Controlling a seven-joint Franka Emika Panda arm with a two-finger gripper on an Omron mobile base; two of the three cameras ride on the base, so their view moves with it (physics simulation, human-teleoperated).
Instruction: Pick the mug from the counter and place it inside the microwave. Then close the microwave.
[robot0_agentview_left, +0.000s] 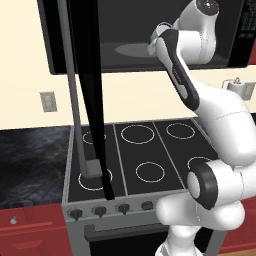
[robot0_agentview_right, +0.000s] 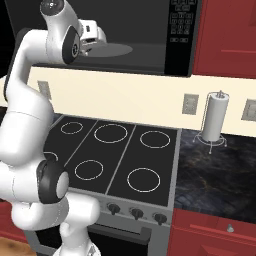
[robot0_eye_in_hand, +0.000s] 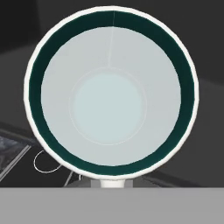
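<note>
A: How far has the robot got?

B: Going left to right: the microwave's door (robot0_agentview_left: 90, 95) hangs open, seen edge-on at the far left of the left base view with its grey bar handle (robot0_agentview_left: 75, 95) running down beside it. To the right of the door is the dark cavity of the microwave (robot0_agentview_left: 125, 30), and the hand (robot0_agentview_left: 154, 41) reaches into it, over the grey turntable (robot0_agentview_left: 131, 49).

A: And the mug?

B: The mug (robot0_eye_in_hand: 111, 92) sits right in front of the hand, its teal rim and pale inside facing the hand camera straight on. It is off the surface (robot0_agentview_right: 215, 170), so the pick appears done.

A: Is the hand clamped on it?

B: That cannot be told. The fingers are hidden behind the mug in the hand view, and in the right base view the hand (robot0_agentview_right: 92, 31) is too small to read. The mug hangs so close and centred that it is probably held, but that is a judgement.

A: What is left?

B: Setting the mug down on the turntable, letting go, drawing the arm out, then swinging the door shut. To the hand's right, the button panel (robot0_agentview_right: 181, 22) and the paper towel holder (robot0_agentview_right: 214, 120) play no part.
</note>
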